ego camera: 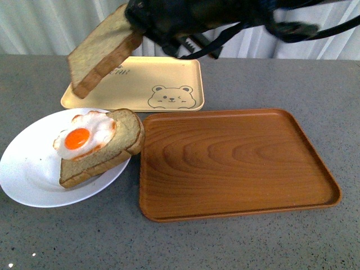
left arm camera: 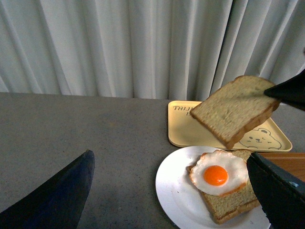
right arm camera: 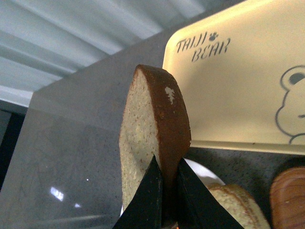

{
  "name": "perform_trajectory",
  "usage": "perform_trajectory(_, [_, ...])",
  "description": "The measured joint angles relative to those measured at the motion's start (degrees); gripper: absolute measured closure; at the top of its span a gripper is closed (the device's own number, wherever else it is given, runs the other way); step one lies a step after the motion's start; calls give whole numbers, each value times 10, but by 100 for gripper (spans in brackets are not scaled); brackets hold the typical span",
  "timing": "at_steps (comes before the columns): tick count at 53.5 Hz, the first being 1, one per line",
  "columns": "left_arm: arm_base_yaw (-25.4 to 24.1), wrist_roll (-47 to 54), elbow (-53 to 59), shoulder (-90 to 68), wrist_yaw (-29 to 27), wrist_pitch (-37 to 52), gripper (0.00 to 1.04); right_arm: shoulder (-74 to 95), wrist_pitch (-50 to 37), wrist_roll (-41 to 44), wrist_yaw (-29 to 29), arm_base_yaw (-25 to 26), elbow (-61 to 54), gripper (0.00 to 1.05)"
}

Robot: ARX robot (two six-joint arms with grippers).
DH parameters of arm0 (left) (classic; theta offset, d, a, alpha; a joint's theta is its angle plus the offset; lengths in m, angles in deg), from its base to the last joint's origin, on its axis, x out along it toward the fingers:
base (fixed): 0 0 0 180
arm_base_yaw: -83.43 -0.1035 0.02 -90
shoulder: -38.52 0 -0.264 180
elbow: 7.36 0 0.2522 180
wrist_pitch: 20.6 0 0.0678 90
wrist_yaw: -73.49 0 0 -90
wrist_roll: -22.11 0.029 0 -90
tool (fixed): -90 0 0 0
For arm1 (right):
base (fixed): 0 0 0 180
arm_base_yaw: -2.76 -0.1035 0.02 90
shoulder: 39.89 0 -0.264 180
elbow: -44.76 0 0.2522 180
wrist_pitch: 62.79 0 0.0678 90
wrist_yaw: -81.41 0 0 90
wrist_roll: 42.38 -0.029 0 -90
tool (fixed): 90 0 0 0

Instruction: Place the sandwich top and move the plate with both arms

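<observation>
The sandwich top [ego camera: 101,53], a bare wholemeal slice, hangs tilted in the air above the far left of the table, over the near edge of the yellow tray. My right gripper [ego camera: 140,28] is shut on its crust edge; in the right wrist view the two black fingers [right arm camera: 152,191] pinch the brown crust [right arm camera: 167,124]. The slice also shows in the left wrist view [left arm camera: 233,109]. The white plate [ego camera: 28,174] lies at the front left and holds a slice with a fried egg [ego camera: 84,138]. My left gripper [left arm camera: 176,191] is open, low beside the plate [left arm camera: 176,186].
A yellow bear-printed tray [ego camera: 163,84] lies behind the plate. A brown wood-grain tray [ego camera: 236,163] lies to the right of the plate, nearly touching it. White curtains hang behind the grey table.
</observation>
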Motion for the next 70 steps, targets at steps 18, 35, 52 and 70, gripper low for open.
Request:
perform_trajectory(18, [0, 0, 0, 0, 0, 0, 9, 60, 23, -27, -8, -22, 44, 103])
perform_trajectory(35, [0, 0, 0, 0, 0, 0, 9, 51, 17, -26, -9, -30, -36, 78])
perform_trajectory(52, [0, 0, 0, 0, 0, 0, 9, -105, -52, 65, -126, 28, -183, 10])
perform_trajectory(70, [0, 0, 0, 0, 0, 0, 9, -313, -407, 409, -234, 142, -502, 64])
